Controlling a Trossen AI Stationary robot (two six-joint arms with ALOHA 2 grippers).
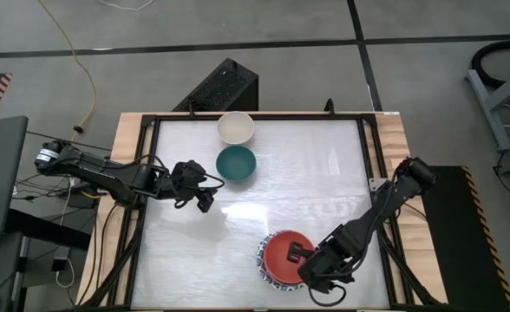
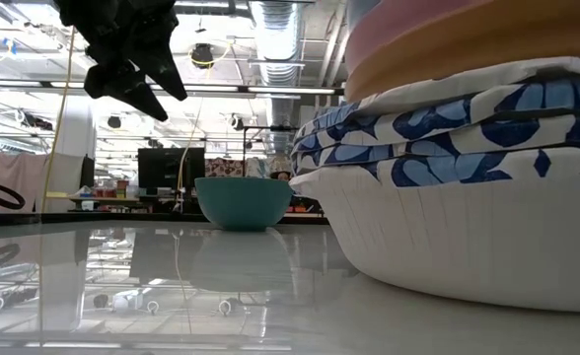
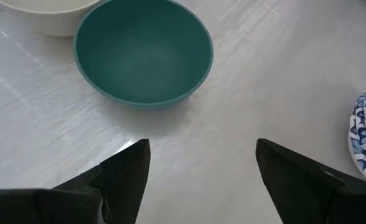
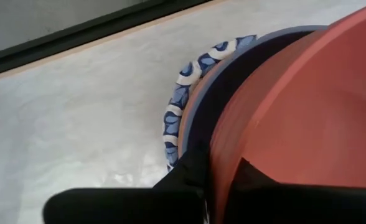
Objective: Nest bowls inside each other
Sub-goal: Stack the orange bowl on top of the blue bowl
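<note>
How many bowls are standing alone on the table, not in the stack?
2. The cream-white bowl is at the far edge, and the dark green bowl is beside it, nearer the middle. The stack may hide more bowls inside it.

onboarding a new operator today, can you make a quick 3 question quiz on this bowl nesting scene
1. True or false: the red bowl sits on top of the bowl stack.
2. Which gripper has the red bowl's rim between its fingers? A) left gripper B) right gripper
3. Fill in: two bowls stand alone, the cream-white bowl and the ____ bowl.

Key
1. True
2. B
3. teal, the teal bowl
</note>
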